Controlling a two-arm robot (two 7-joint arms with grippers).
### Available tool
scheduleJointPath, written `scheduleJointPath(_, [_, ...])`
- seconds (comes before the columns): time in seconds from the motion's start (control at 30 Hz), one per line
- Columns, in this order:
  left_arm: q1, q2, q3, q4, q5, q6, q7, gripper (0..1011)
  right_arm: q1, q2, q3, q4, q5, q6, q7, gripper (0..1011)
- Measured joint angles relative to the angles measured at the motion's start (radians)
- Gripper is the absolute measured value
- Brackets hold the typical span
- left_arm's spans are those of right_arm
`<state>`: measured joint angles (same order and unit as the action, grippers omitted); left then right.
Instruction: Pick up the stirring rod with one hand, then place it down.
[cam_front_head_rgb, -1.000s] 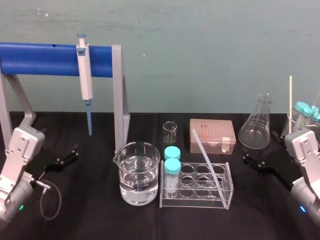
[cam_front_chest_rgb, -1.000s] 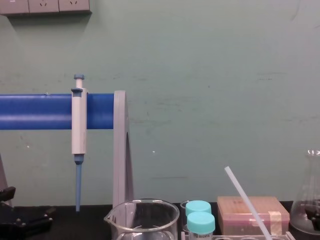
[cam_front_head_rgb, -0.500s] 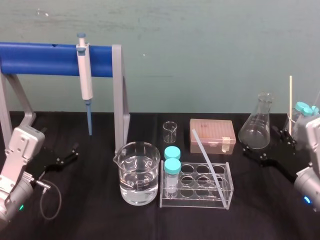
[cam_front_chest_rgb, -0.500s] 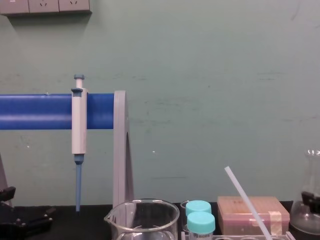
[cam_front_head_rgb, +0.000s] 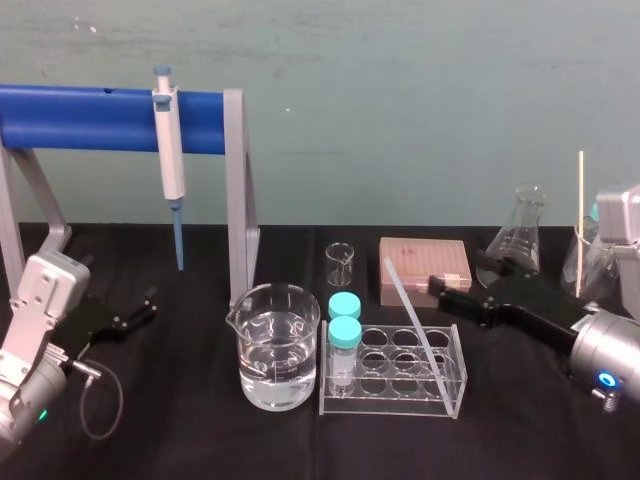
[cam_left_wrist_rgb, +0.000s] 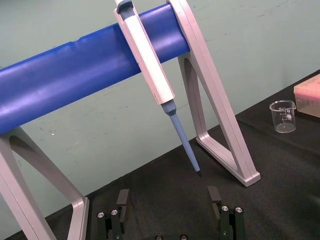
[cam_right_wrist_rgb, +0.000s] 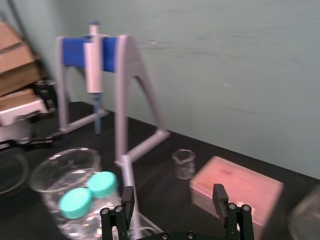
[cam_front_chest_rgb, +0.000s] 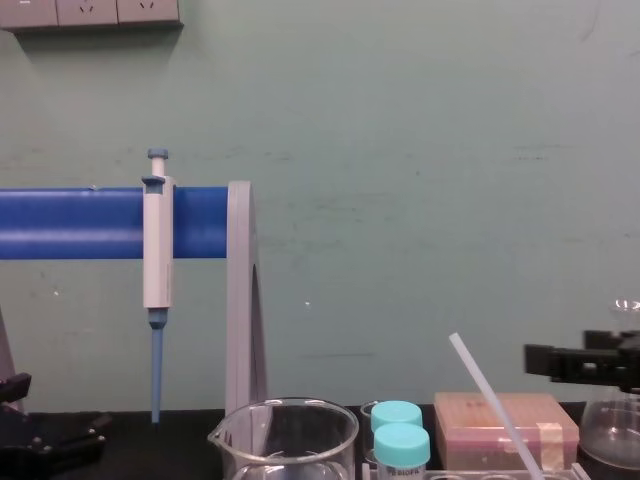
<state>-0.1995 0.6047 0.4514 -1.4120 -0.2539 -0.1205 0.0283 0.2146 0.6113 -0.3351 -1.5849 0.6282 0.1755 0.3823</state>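
Note:
The stirring rod (cam_front_head_rgb: 412, 312) is a thin white translucent stick leaning in the clear test tube rack (cam_front_head_rgb: 395, 368), its top end tilted back and left. It rises above the rack in the chest view (cam_front_chest_rgb: 490, 400) and stands blurred just ahead of the fingers in the right wrist view (cam_right_wrist_rgb: 128, 175). My right gripper (cam_front_head_rgb: 457, 272) hovers open above the table, just right of the rod's top and in front of the pink box, touching nothing (cam_right_wrist_rgb: 173, 197). My left gripper (cam_front_head_rgb: 125, 315) rests open and empty at the far left (cam_left_wrist_rgb: 168, 200).
A beaker of water (cam_front_head_rgb: 279, 345) stands left of the rack, with two teal-capped tubes (cam_front_head_rgb: 344, 330) in the rack's left end. Behind are a small beaker (cam_front_head_rgb: 340, 263), a pink tip box (cam_front_head_rgb: 424, 270) and a conical flask (cam_front_head_rgb: 520, 235). A pipette (cam_front_head_rgb: 170, 150) hangs on the blue stand.
My right arm has swung up and to the left from the table's right edge, bringing its open gripper beside the rod's top. The left arm and the rod have not moved.

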Motion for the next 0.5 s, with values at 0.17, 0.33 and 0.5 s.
scheduleJointPath(0.17, [0.000,0.000,0.000,0.000,0.000,0.000,0.000,1000,0.038,0.007,-0.042,0.000,-0.004,0.019,0.077,1004])
scheduleJointPath(0.33, [0.000,0.000,0.000,0.000,0.000,0.000,0.000,1000,0.083,0.005,-0.092,0.027,-0.031,0.045,0.110,1004])
scheduleJointPath(0.5, [0.000,0.000,0.000,0.000,0.000,0.000,0.000,1000,0.137,-0.011,-0.140,0.067,-0.070,0.073,0.123,1004])
